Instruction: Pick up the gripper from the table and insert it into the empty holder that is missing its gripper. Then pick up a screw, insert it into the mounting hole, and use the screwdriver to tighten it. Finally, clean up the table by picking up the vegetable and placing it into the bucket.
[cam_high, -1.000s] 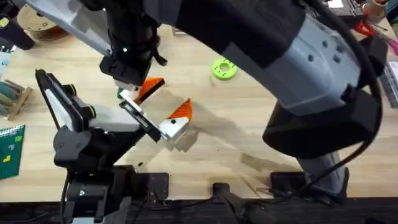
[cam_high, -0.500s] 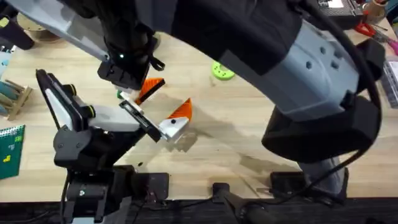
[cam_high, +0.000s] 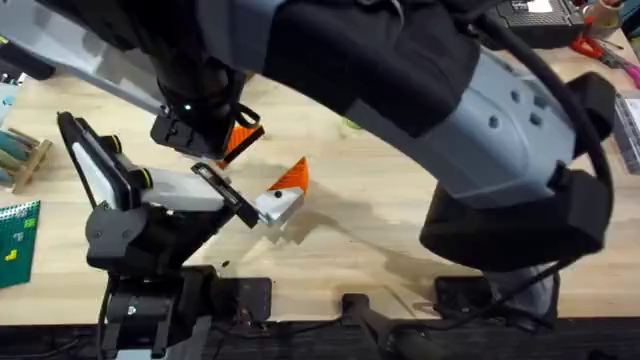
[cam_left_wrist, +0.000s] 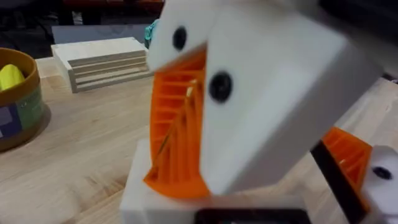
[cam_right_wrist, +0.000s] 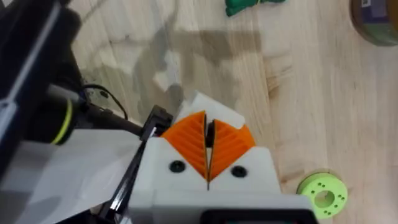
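Observation:
My right gripper (cam_right_wrist: 207, 149) is shut, its orange ribbed fingers pressed together. It hangs just over the white holder (cam_right_wrist: 208, 104) at one end of the left arm's finger rail. My left gripper (cam_high: 255, 168) is open on the table (cam_high: 400, 240), its other finger (cam_high: 290, 178) carrying an orange pad. The green vegetable (cam_right_wrist: 249, 6) lies beyond, near the orange-yellow bucket (cam_right_wrist: 379, 22), which holds a yellow piece (cam_left_wrist: 9, 74). The screwdriver and screws are out of view.
A lime-green disc (cam_right_wrist: 321, 190) lies close to the right gripper. A stepped wooden block (cam_left_wrist: 99, 59) stands behind the bucket (cam_left_wrist: 18, 106). A brown spool (cam_high: 60, 45), a wooden rack (cam_high: 20, 155) and a green board (cam_high: 15, 240) line the left edge.
The right arm has shifted a little to the left and toward the near side with its gripper still shut, and now covers the lime disc in the overhead view. The left arm has stayed put.

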